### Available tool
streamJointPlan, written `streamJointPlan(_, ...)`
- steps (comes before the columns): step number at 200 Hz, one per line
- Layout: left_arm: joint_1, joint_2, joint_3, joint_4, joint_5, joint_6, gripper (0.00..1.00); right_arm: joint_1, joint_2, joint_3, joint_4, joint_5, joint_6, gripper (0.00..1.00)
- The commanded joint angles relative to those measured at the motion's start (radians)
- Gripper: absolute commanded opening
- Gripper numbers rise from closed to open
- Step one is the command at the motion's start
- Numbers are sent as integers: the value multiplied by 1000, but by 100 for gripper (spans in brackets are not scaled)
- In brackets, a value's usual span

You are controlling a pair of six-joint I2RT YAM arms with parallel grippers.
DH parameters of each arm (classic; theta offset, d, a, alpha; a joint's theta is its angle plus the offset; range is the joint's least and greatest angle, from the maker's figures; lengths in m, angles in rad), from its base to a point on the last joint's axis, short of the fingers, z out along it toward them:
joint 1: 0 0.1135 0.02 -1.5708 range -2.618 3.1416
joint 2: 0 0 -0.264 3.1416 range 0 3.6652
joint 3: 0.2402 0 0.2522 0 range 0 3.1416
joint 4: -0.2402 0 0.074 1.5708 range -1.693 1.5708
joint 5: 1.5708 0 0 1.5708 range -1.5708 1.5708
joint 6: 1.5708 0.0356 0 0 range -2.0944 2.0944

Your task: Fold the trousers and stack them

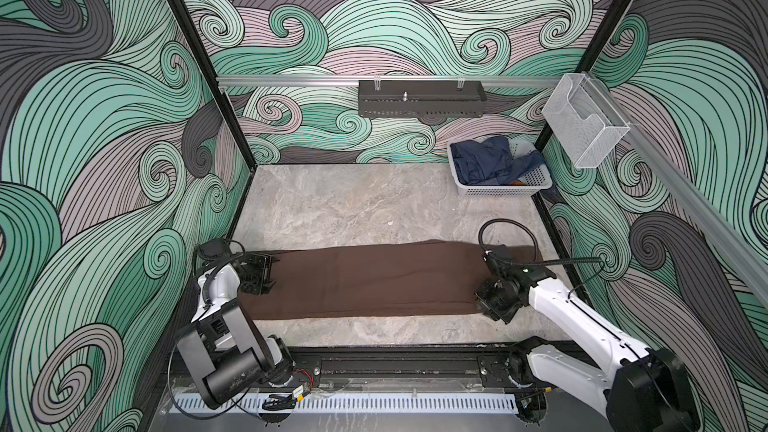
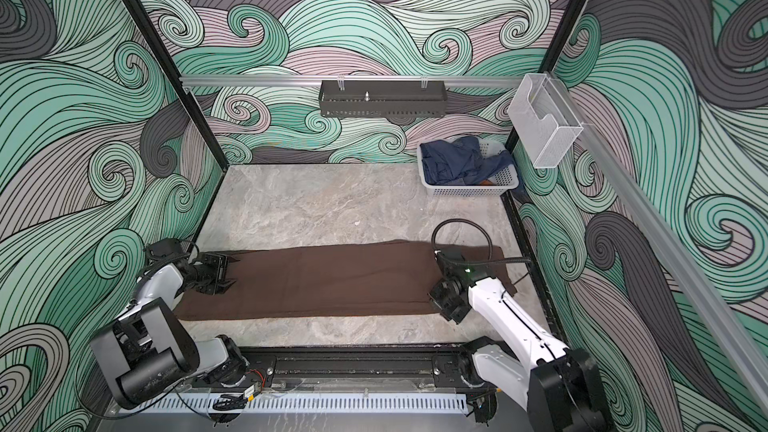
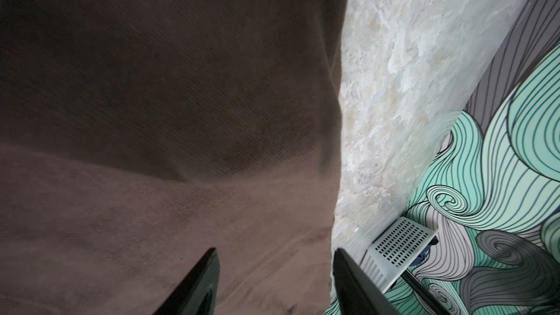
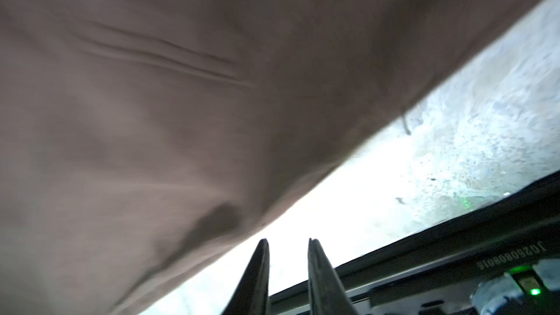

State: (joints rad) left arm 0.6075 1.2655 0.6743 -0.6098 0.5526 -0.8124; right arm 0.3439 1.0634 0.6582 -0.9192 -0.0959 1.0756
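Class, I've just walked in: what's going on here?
A robot is working on brown trousers, laid as a long flat band across the table. The left end effector is open over one end; the right end effector, slightly open, holds nothing at the other. A basket of blue clothes sits in the far corner.

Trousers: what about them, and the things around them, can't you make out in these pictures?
- Trousers: both ends partly covered in both top views by the left gripper and right gripper; which end is the waist cannot be told.
- Right wrist view: the cloth is blurred and fills most of the frame.
- Blue clothes in the basket: heaped and small, so the count is unclear.
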Motion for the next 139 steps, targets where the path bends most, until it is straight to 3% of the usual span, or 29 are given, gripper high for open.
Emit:
streamJointPlan(1,14,41,17,-25,-24,57,62,-12,30,102,-53,88,-58,29)
streamJointPlan(50,41,150,7,17,-11,81,60,-167,194,214,14,94,-195,30)
streamJointPlan(99,40,181,-3,53,-45,50,60,-288,356,156,263,-40,-277,27)
streamJointPlan(139,18,198,-10,73,-90,23,60,-395,501,106,326,-74,-280,26)
